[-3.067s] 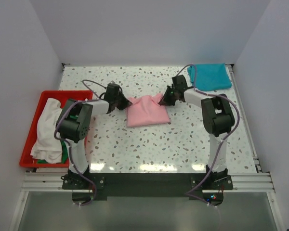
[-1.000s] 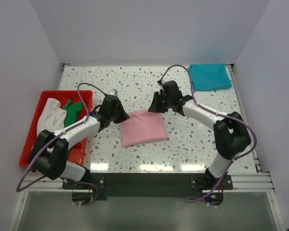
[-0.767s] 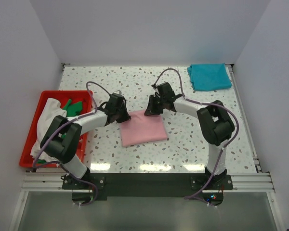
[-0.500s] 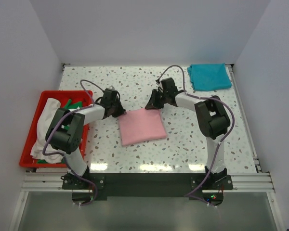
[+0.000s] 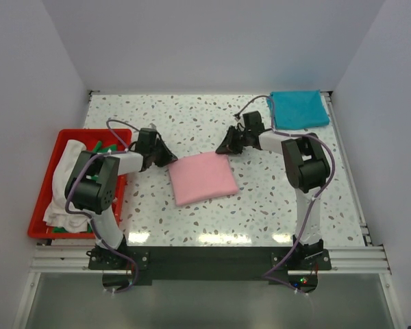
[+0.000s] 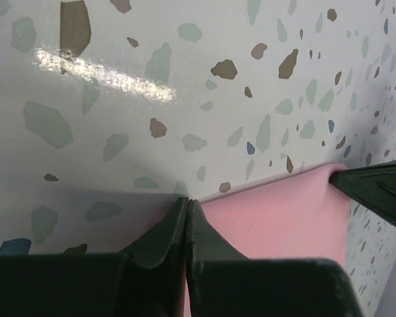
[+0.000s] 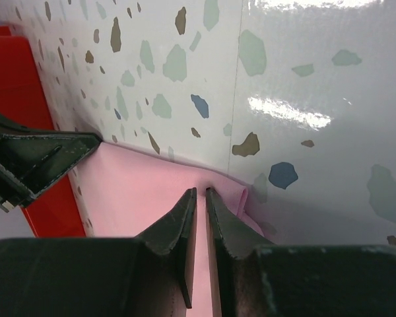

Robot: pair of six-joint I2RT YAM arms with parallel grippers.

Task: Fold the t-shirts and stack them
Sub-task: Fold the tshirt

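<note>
pink shirt lies folded flat mid-tabletop, roughly square, skewed a bit so its far edge runs left-near to right-far. Both hands sit low at that far edge, one per corner, so the cloth lies toward the near side of each. left hand: fingers pressed together, tips right at the corner edge, no cloth visible between them. right hand: fingers almost together with a thin slit, tips over the other corner beside a small pucker of cloth; can't tell if anything is pinched. teal shirt is folded at the far right corner, well apart from the pink one and closer to the right arm. My read: fold looks done, stacking onto teal is next, a rightward-and-away carry. white shirt and green shirt wait unfolded in the red tray at left
</note>
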